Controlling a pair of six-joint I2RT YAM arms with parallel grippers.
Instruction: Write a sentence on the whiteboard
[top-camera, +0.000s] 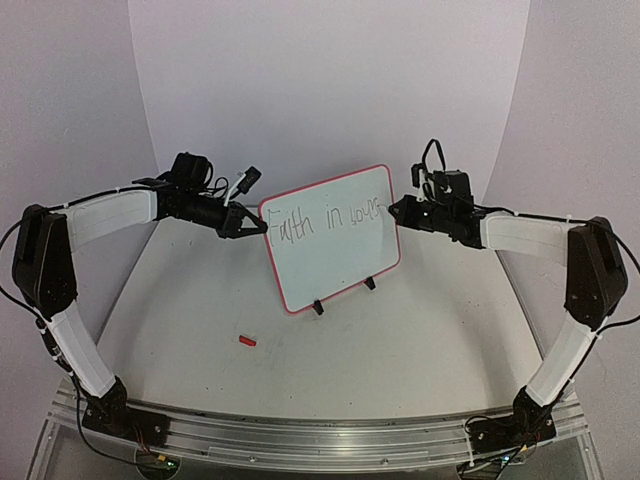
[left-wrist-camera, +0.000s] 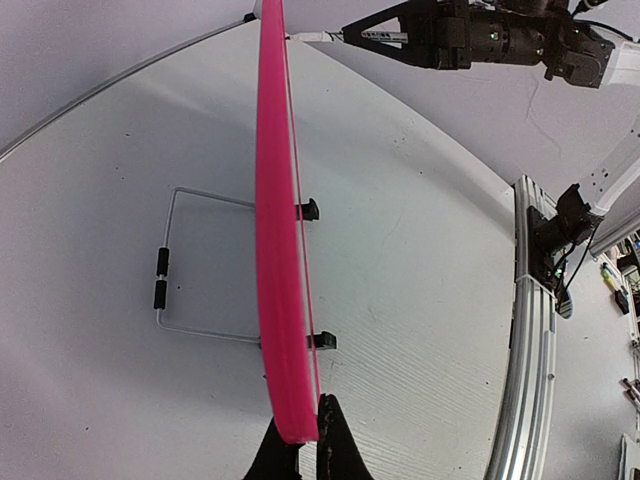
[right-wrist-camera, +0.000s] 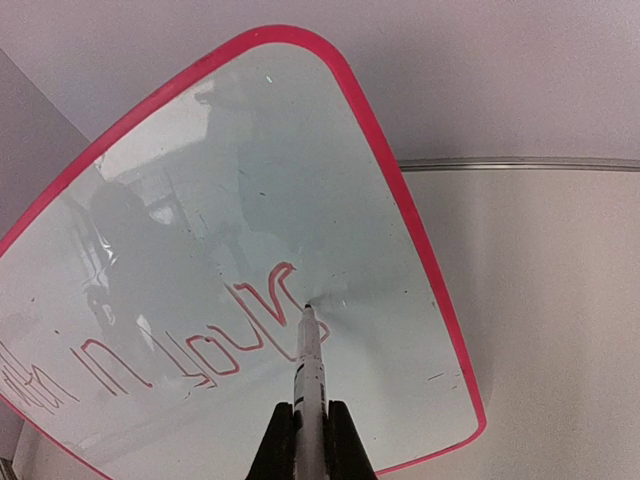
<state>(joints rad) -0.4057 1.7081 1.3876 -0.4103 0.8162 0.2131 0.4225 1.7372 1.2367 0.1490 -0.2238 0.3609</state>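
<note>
Right wrist view: right gripper (right-wrist-camera: 310, 418) clamped on marker (right-wrist-camera: 311, 345), tip touching whiteboard (right-wrist-camera: 400, 200) at the end of the unfinished sentence (right-wrist-camera: 200, 350). Left gripper (left-wrist-camera: 300, 445) pinches the whiteboard's edge. Advise light, even tip pressure with the left grip bracing. Whiteboard stands tilted on clip feet (top-camera: 318, 307), between both grippers.

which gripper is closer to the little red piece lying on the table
Left. The left gripper clamps the whiteboard at its left edge, beyond the red piece; the right gripper, holding the marker, is at the board's opposite edge.
</note>
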